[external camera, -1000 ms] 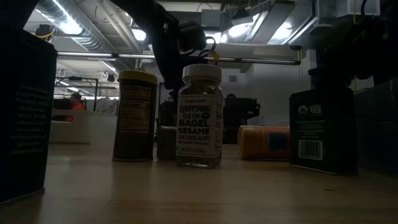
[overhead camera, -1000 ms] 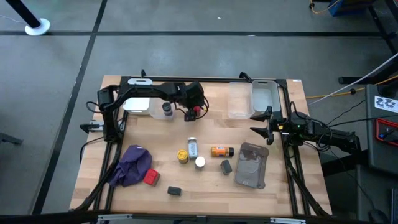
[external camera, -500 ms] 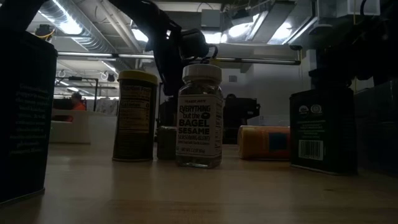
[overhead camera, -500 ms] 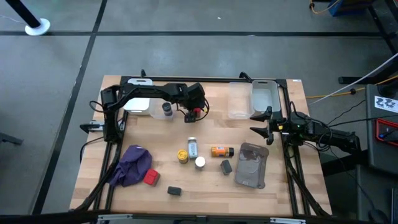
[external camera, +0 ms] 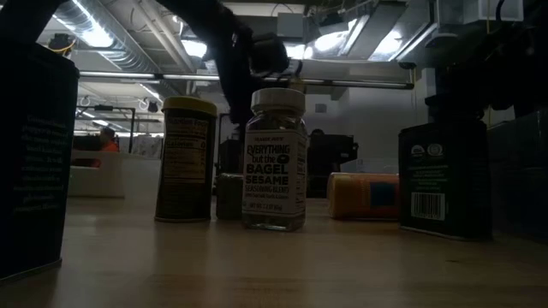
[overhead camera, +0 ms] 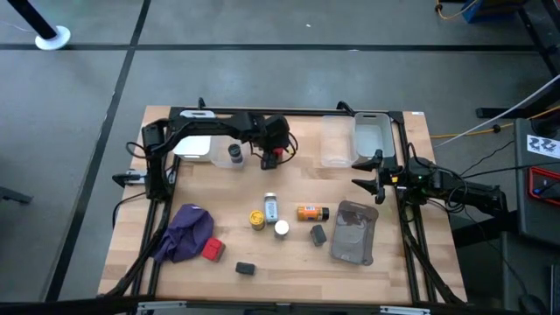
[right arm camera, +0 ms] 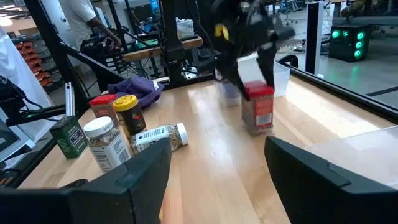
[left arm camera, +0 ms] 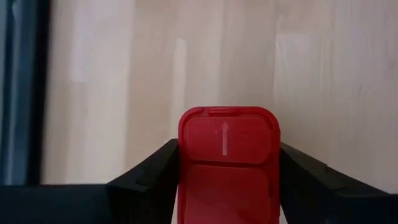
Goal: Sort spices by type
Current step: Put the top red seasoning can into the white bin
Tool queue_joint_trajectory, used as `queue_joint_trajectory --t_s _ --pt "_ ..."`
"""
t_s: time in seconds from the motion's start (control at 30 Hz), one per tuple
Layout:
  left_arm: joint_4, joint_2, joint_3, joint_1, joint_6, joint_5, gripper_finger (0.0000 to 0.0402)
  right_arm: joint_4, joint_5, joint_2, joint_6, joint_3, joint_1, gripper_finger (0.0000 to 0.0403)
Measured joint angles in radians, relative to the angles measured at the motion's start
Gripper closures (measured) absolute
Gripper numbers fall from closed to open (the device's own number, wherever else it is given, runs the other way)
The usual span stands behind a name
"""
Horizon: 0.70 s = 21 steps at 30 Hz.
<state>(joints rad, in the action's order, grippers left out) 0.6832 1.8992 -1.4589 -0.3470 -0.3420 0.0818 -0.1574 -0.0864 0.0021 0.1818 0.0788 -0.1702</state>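
My left gripper (overhead camera: 271,156) is over the far part of the table, shut on a red-lidded spice container (left arm camera: 227,155), which also shows in the right wrist view as a red-capped container (right arm camera: 258,109). A grey-capped bottle (overhead camera: 234,154) stands just to its left. At mid-table are a lying white-capped bottle (overhead camera: 270,207), a yellow-lidded jar (overhead camera: 256,219), a white-capped bottle (overhead camera: 282,228), an orange bottle (overhead camera: 311,213) and a dark grey block (overhead camera: 318,234). Nearer lie a second grey block (overhead camera: 246,269) and a red cube (overhead camera: 213,249). My right gripper (overhead camera: 372,179) waits open at the right edge. My left gripper pinches the red-lidded container between its two fingers (left arm camera: 152,177), one on each side of the red lid (left arm camera: 186,155). The fingers come from above, pointing down. The container is upright; whether its base is on the table I cannot tell.
A white bin (overhead camera: 194,147) sits at the far left and two clear bins (overhead camera: 337,140) (overhead camera: 374,133) at the far right. A purple cloth (overhead camera: 185,232) lies near left, and a flat grey pouch (overhead camera: 354,232) near right. Bare wood lies between bins and spices.
My left gripper, still shut on the red-lidded container, has hardly moved. The right arm has kept still.
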Motion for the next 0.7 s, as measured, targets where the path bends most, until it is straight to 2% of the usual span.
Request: queue_joint_trajectory --t_s 0.23,0.37,0.7 --pt "0.206 -0.037 -0.19 -0.004 -0.021 0.086 0.0201 0.0 0.0 0.0 0.0 0.0 0.0 0.0143" --pt "0.365 -0.077 -0.293 -0.021 0.022 0.128 0.0201 -0.001 -0.001 0.0 0.0 0.0 0.0 0.0143" --pt "0.712 -0.237 -0.321 -0.151 0.238 0.226 0.0201 -0.001 -0.002 0.0 0.0 0.0 0.0 0.0143"
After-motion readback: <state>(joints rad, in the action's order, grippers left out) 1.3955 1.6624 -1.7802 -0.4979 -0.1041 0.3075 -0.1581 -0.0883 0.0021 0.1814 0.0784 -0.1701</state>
